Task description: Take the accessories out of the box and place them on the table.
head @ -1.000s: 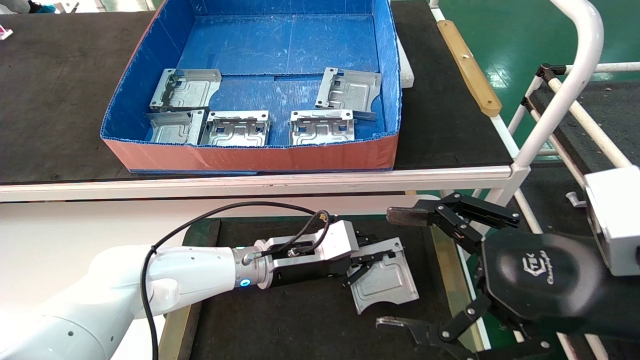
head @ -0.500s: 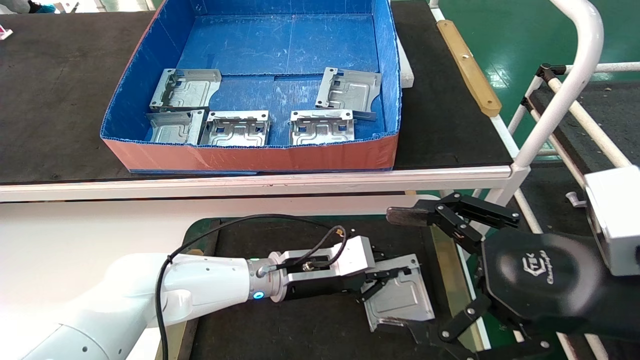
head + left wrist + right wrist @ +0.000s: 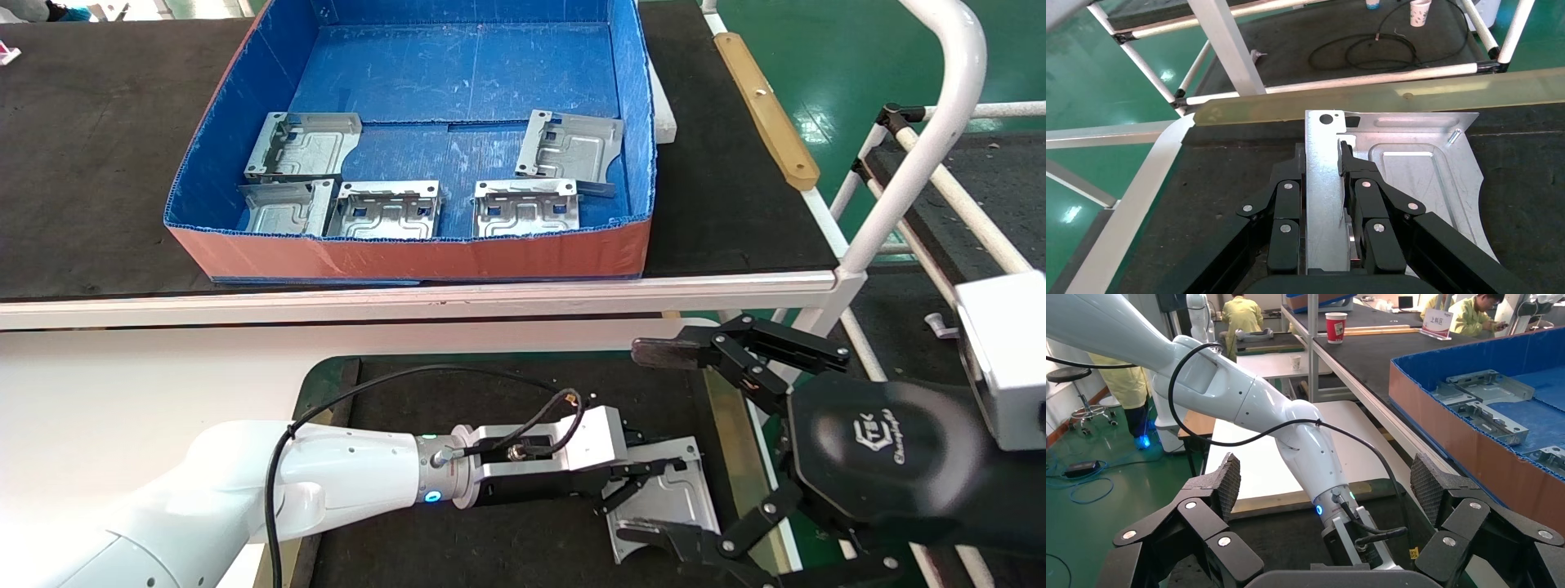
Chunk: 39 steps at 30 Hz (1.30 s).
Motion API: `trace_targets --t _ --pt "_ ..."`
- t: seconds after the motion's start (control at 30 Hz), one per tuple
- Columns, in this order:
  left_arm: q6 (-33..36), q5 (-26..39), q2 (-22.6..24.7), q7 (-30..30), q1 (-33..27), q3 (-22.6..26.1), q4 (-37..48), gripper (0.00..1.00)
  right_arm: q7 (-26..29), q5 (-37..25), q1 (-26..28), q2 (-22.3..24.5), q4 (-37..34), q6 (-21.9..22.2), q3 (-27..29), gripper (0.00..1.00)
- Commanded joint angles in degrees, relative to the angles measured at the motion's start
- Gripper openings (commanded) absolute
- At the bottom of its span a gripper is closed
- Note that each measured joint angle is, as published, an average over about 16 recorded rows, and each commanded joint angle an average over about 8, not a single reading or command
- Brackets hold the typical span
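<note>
Bracket point(image 3: 666, 498) flat in left pincer point(image 3: 645, 483)

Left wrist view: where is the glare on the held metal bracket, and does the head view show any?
Left wrist view: the silvery stamped sheet-metal bracket shines brightly on its embossed panel; head view: pale sheen on the blue corrugated-plastic box floor.

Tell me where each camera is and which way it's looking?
Head view: up on the robot's head, looking forward and down at the big blue corrugated-plastic box and the dark-matted table; both arms show.
Left wrist view: on the left arm, looking along the left gripper shut on a silvery stamped metal bracket.
Right wrist view: on the right arm, looking between the open right gripper fingers at the left arm.
Shared: the head view also shows that held bracket.
</note>
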Motion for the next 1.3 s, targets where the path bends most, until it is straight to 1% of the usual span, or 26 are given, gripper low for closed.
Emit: trace_targets --t 0.03,0.07,0.1,1.0,1.13,1.3 --pt "-0.07 -0.60 -0.01 0.15 -0.03 0.73 -0.06 0.80 0.00 0.00 0.00 0.00 0.00 0.00 0.00 1.00" --pt "-0.09 -0.73 -0.01 0.17 -0.03 0.87 -0.07 0.93 0.00 0.00 -0.01 0.00 -0.01 0.01 0.00 1.00" --pt "-0.11 -0.87 -0.01 0.19 -0.04 1.03 -0.09 1.00 0.00 0.01 -0.01 0.00 -0.01 0.01 0.00 1.00" --pt "0.19 -0.12 -0.28 -0.14 0.05 -0.19 -0.23 1.00 0.00 0.01 0.00 0.00 -0.01 0.01 0.00 1.00" --pt "1.17 -0.25 -1.68 -1.62 0.58 -1.61 -1.78 1.00 -0.01 0.01 0.00 0.00 -0.01 0.01 -0.01 1.00" --pt "3.51 -0.60 -5.01 -5.14 1.84 -4.95 -5.47 1.00 -0.01 0.01 0.00 0.00 -0.02 0.00 -0.01 1.00"
